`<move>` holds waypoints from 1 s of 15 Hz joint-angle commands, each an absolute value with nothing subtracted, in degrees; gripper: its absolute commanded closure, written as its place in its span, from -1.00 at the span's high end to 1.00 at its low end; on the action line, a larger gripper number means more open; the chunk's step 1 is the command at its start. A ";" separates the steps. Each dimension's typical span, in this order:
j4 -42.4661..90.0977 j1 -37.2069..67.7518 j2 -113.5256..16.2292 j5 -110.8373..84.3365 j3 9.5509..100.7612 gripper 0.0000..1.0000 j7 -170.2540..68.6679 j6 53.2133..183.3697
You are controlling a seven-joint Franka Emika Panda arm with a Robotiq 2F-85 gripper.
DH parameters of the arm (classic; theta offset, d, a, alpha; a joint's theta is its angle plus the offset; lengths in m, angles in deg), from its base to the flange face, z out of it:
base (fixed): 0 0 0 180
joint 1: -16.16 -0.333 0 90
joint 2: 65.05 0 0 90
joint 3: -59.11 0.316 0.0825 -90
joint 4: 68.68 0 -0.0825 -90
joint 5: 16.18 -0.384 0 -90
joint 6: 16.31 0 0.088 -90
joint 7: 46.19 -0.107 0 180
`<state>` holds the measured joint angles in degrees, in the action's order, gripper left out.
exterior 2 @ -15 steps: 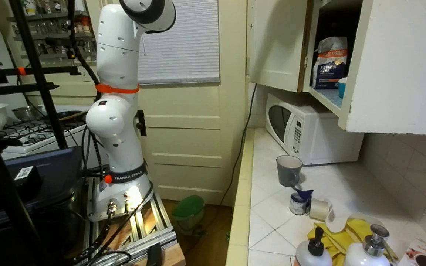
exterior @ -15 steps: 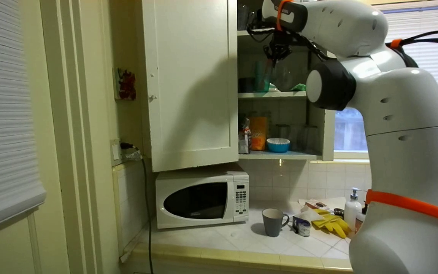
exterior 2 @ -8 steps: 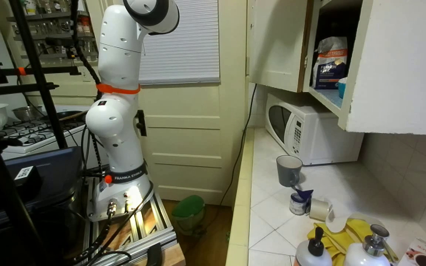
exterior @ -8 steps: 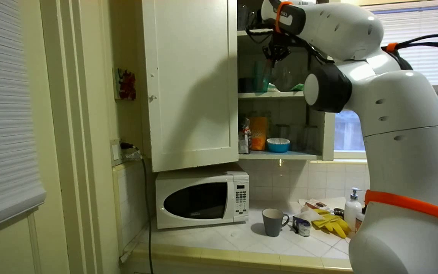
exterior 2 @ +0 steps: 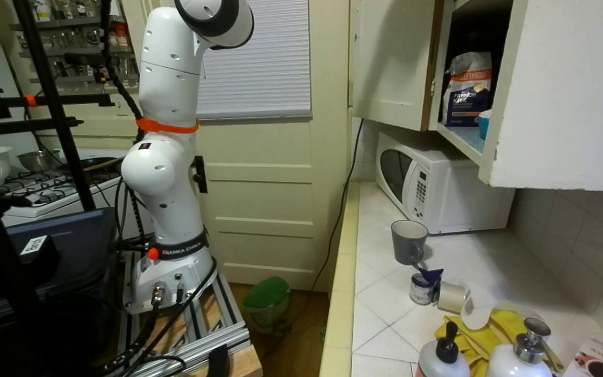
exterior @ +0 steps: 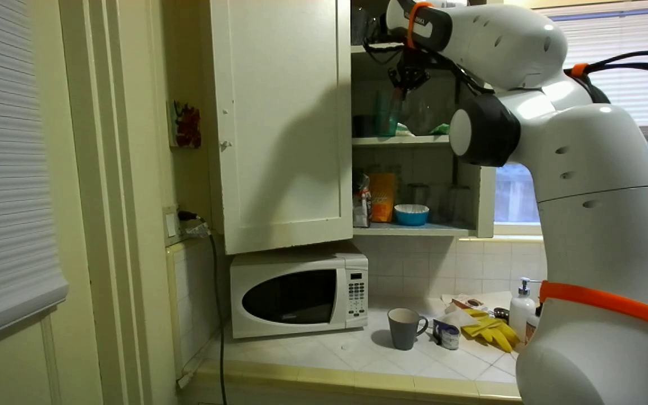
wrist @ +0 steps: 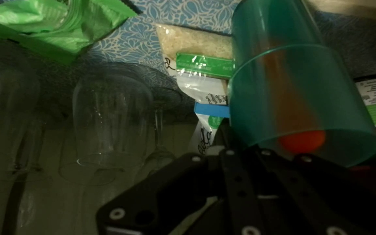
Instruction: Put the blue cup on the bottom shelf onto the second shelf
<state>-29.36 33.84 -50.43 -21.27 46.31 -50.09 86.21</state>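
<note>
On the second shelf point(exterior: 380, 141), glasses point(wrist: 109, 120) crowd our gripper point(wrist: 240, 143). We have room — bare liner point(wrist: 142, 42) between green bag point(wrist: 77, 29) and pouch point(wrist: 204, 86).

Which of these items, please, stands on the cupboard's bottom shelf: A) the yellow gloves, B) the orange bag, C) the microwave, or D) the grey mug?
B: in an exterior view the orange bag stands on the bottom shelf, one tier below the second shelf.
</note>
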 commanded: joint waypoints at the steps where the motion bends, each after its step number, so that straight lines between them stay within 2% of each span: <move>1: -30.61 34.27 -49.49 -22.08 46.67 -0.97 -48.09 83.32; 4: -29.42 33.84 -50.42 -21.27 46.51 -0.97 -48.88 86.20; 5: -29.44 33.84 -50.43 -21.26 46.52 -0.87 -48.81 86.21; 9: -29.44 33.84 -50.43 -21.25 46.52 -0.87 -48.81 86.22; 10: -29.44 33.84 -50.43 -21.25 46.52 -0.97 -48.81 86.22; 15: -29.02 33.81 -52.65 -21.83 46.64 -0.97 -50.38 86.56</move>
<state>-29.45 33.82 -50.88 -21.25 46.61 -49.16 86.24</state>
